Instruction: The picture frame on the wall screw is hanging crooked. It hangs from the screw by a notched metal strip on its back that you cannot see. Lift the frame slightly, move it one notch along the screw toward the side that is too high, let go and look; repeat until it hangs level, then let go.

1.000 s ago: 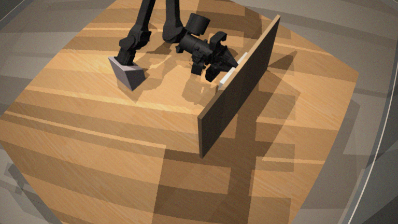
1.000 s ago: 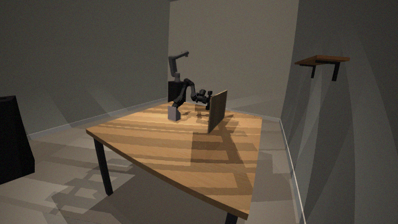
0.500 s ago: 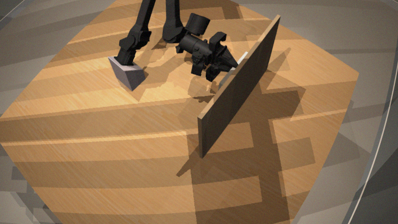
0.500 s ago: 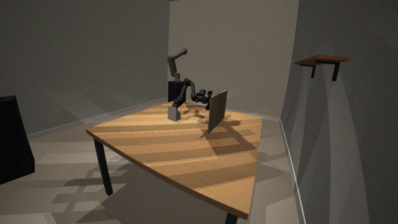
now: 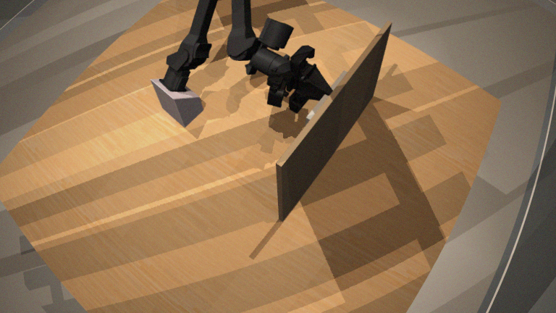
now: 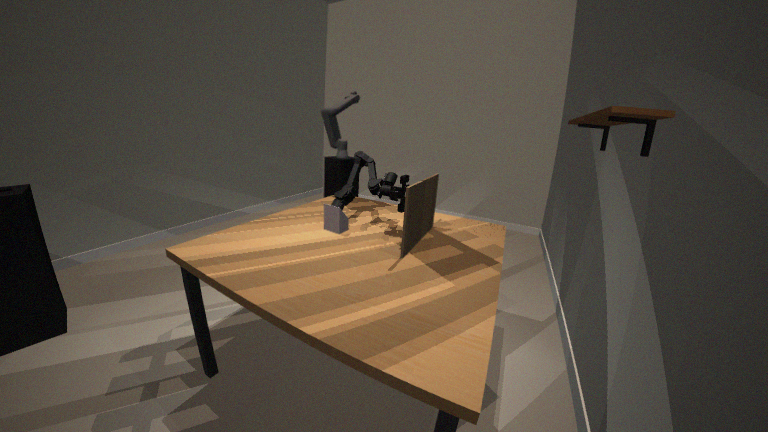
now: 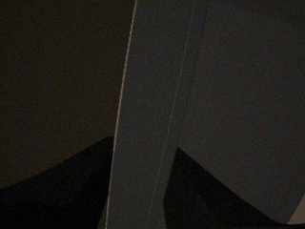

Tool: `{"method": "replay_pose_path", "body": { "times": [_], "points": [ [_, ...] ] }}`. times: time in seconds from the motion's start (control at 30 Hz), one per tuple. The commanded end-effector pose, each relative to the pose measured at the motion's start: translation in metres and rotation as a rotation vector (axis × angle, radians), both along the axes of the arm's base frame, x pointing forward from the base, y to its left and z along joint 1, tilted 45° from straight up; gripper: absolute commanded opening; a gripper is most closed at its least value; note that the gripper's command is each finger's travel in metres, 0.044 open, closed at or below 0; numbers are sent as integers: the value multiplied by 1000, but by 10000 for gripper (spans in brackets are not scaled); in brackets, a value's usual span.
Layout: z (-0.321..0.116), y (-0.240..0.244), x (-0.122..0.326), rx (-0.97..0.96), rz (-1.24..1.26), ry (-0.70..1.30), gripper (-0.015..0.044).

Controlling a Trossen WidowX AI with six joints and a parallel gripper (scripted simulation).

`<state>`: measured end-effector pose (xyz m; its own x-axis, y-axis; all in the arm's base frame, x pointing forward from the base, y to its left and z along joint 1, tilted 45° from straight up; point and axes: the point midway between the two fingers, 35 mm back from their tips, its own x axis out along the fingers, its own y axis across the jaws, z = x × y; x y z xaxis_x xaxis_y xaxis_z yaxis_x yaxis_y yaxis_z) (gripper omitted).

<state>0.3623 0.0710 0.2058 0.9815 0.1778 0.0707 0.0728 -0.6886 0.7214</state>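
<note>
The picture frame [image 5: 309,116] [image 7: 152,95] is pale grey, seen as a straight band, slightly slanted in the wrist view. It is at the near face of the upright panel [image 5: 336,124] [image 6: 420,212], on the arm's side. The gripper [image 5: 331,91] [image 7: 140,152] is partly closed, with the frame's bar between its fingers. Whether the frame is level, I cannot tell.

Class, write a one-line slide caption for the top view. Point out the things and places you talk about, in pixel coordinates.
Gripper [image 5: 331,93] [image 7: 140,152] shut on the picture frame [image 5: 310,115] [image 7: 154,95] beside an upright panel [image 5: 334,124] [image 6: 420,215].

top high and near, exterior farther, 2 share tabletop, wrist close-up
</note>
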Motion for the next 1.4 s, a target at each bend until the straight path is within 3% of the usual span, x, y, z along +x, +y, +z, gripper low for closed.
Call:
{"method": "replay_pose_path", "body": {
  "times": [0.0,0.07,0.4,0.57,0.97,1.1,1.37],
  "points": [
    [0,0,0,32,4,4,0],
    [0,0,0,42,5,6,0],
    [0,0,0,24,1,4,260],
    [1,-1,-5,18,1,3,260],
    [-5,-13,-90,-95,-11,-19,260],
    [-10,-15,-99,-109,-12,-22,260],
    [36,-40,-112,-245,-21,-45,260]
  ]
}}
